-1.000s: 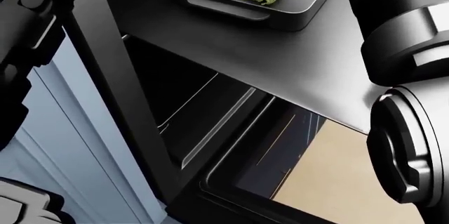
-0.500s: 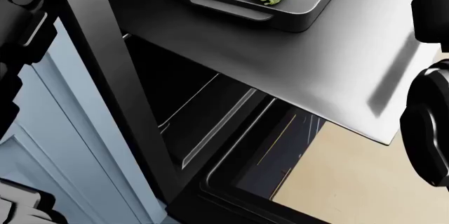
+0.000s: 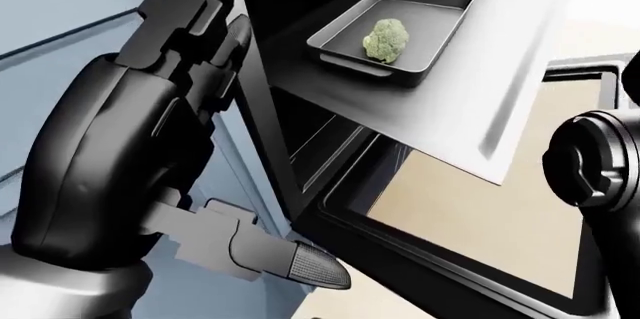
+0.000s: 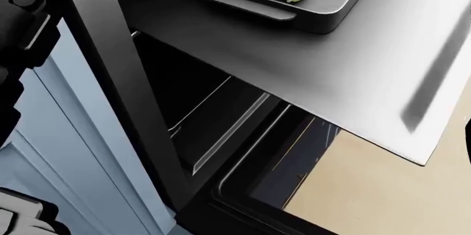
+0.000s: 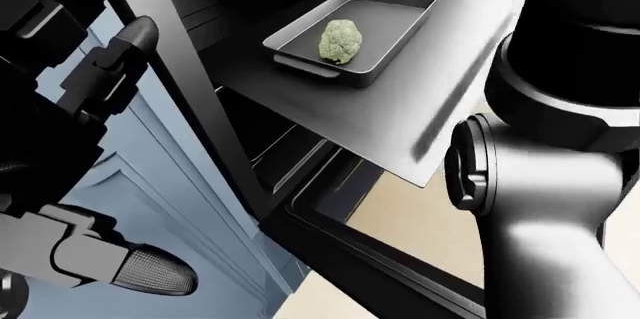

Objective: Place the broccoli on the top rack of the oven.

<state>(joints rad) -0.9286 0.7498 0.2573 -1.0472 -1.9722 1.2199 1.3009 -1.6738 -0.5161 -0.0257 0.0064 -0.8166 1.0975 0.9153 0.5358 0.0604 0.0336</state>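
Note:
The green broccoli [image 3: 385,39] lies free in a dark metal tray [image 3: 362,69], and nothing touches it. The tray rests on the flat grey top rack [image 3: 470,109], which is pulled out of the oven cavity. My left hand [image 3: 265,154] fills the left of the left-eye view, left of the oven opening. Its fingers [image 3: 305,266] are spread open and hold nothing. The right arm [image 5: 560,169] shows, at the right of the right-eye view. It rises past the rack's edge, and its hand is out of the picture.
Beneath the rack the oven door [image 3: 470,214] hangs open, and the tan floor shows through its glass. A lower rack rail [image 4: 221,130] sits inside the dark cavity. Light-blue cabinet fronts [image 4: 66,135] stand left of the oven.
A second ago my right hand's dark fingers covered the broccoli in the tray. The hand has let go and drawn back out of the head view, leaving the broccoli lying there. The view shifted slightly.

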